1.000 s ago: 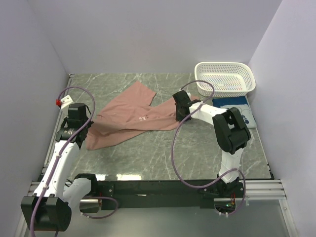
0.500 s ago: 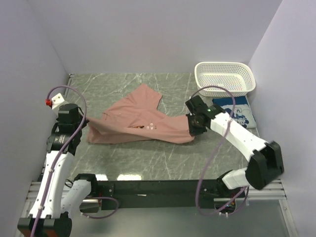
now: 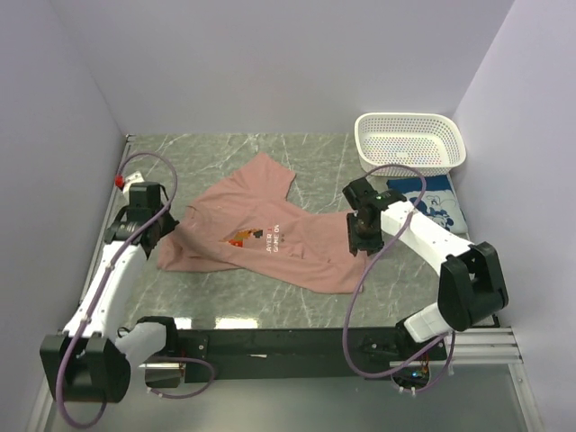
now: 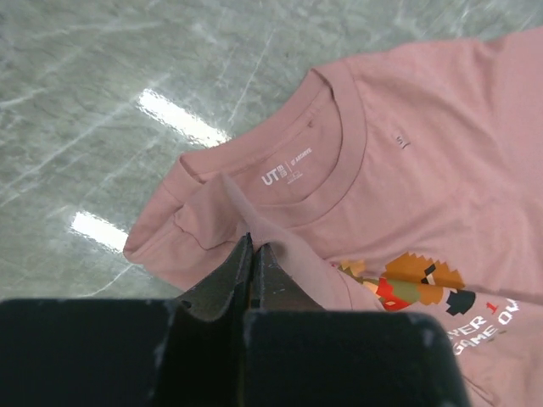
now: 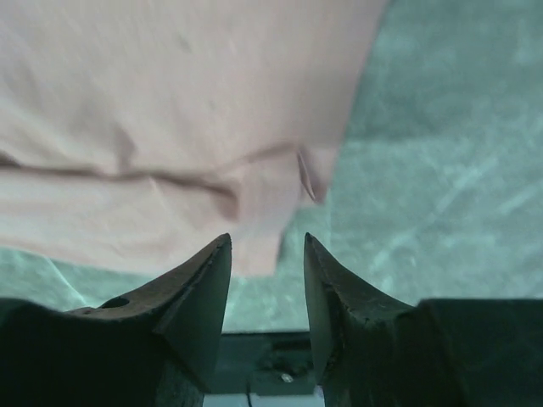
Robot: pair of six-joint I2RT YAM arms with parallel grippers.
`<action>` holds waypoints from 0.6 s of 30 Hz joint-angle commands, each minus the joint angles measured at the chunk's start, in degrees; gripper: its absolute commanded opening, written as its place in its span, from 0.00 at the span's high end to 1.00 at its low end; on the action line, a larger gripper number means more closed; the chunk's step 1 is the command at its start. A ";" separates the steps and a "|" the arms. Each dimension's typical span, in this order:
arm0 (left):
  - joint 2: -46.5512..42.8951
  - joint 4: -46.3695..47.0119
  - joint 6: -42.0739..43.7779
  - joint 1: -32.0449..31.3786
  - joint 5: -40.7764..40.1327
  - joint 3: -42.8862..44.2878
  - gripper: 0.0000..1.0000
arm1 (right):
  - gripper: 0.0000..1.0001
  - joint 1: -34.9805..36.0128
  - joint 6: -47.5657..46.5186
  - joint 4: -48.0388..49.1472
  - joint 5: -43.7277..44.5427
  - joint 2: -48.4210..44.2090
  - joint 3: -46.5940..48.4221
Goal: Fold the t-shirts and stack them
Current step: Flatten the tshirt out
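Observation:
The dusty-pink t-shirt (image 3: 270, 229) lies spread on the marble table, print side up, collar toward the left. My left gripper (image 3: 166, 225) is shut on a pinch of the pink shirt's shoulder cloth next to the collar (image 4: 339, 161); its jaws are pressed together on the fold. My right gripper (image 3: 358, 245) is open and empty, just off the shirt's right corner (image 5: 280, 229), which lies flat below the jaws. The blue t-shirt (image 3: 430, 200) lies folded at the right, in front of the basket.
A white perforated basket (image 3: 411, 142) stands at the back right. White walls close in the left, back and right. The black rail (image 3: 288, 342) runs along the near edge. Bare marble (image 3: 207, 153) shows at the back left.
The pink shirt has been drawn out flat with its print now facing up. My right gripper has let go of its corner and opened. My left gripper moved slightly to the right, still holding the shoulder.

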 commanded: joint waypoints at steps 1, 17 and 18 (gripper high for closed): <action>4.41 3.77 0.77 0.22 2.39 4.41 0.98 | 0.53 -1.52 -0.93 8.39 -4.47 2.01 2.55; 8.03 5.70 1.66 1.62 -3.67 5.91 0.99 | 0.54 -3.27 -2.95 20.54 -5.45 27.47 15.96; 7.68 5.96 1.48 3.11 -3.50 5.48 0.99 | 0.54 -4.50 -3.04 20.19 -5.44 30.90 20.78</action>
